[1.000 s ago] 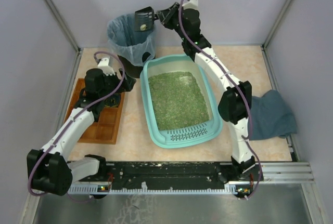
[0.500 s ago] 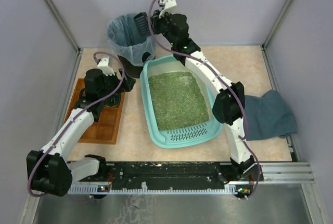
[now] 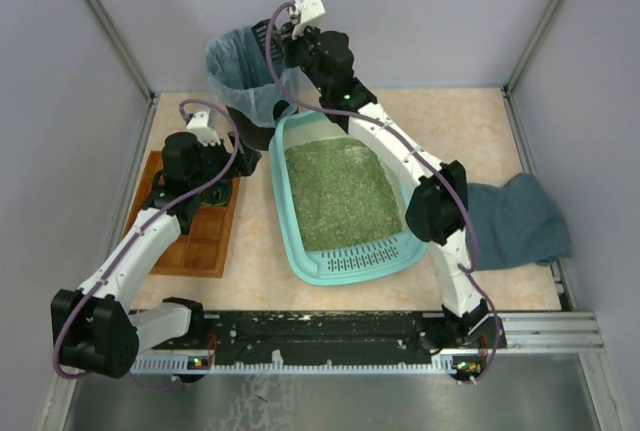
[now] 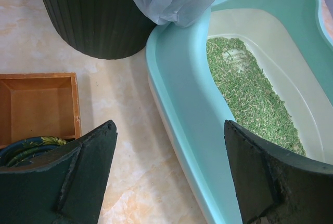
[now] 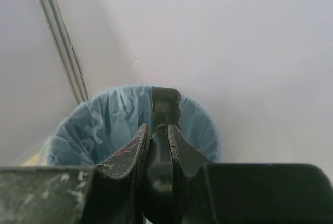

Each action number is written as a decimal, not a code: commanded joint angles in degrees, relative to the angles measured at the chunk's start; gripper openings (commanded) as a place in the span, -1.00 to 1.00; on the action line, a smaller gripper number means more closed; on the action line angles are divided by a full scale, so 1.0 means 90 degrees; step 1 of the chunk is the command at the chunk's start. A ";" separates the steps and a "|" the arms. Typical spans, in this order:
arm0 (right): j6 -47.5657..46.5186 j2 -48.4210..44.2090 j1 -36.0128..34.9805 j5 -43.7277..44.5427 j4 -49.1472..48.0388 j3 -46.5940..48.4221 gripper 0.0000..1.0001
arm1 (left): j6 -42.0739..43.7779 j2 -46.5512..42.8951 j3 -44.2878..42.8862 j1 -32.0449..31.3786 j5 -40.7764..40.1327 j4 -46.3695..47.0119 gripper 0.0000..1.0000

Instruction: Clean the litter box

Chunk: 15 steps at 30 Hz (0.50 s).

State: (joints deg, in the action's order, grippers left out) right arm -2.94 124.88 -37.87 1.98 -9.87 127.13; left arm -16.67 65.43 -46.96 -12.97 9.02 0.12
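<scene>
The teal litter box [image 3: 300, 251] lies in the middle of the table with greenish litter [image 3: 340, 191] inside and its slotted lip at the near end. My right gripper [image 3: 288, 43] is raised over the black bin [image 3: 245, 76], shut on the handle of a dark scoop [image 3: 268, 36]. From the right wrist, the scoop [image 5: 166, 104] points down toward the blue-grey bag [image 5: 99, 125], clamped by that gripper [image 5: 158, 126]. My left gripper [image 4: 169, 167] hangs open beside the box's left wall [image 4: 182, 94], holding nothing.
A brown wooden compartment tray [image 3: 195, 241] sits left of the box under my left arm, with a green-patterned item [image 4: 31, 146] in it. A dark blue cloth [image 3: 520, 219] lies at the right. The bin [image 4: 93, 16] stands close against the box's far left corner.
My right arm has swung left and carried the scoop from the bin's right rim to above its opening, turning it downward. The left arm has stayed put.
</scene>
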 commanded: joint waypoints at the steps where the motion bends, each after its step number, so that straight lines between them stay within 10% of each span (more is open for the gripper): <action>1: 0.0702 -0.0877 -0.0102 0.0245 -0.0382 0.0113 -1.00 | 0.0036 -0.0084 -0.0049 0.0013 -0.0032 0.0154 0.77; 15: 0.2026 -0.4053 -0.0093 0.0721 -0.0997 -0.3404 -1.00 | -0.0010 -0.0063 -0.0117 0.0016 0.0062 0.0084 0.78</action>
State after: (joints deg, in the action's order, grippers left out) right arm 11.75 99.15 -38.09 5.61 -14.55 102.78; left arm -16.69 65.45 -46.98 -12.97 9.04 0.01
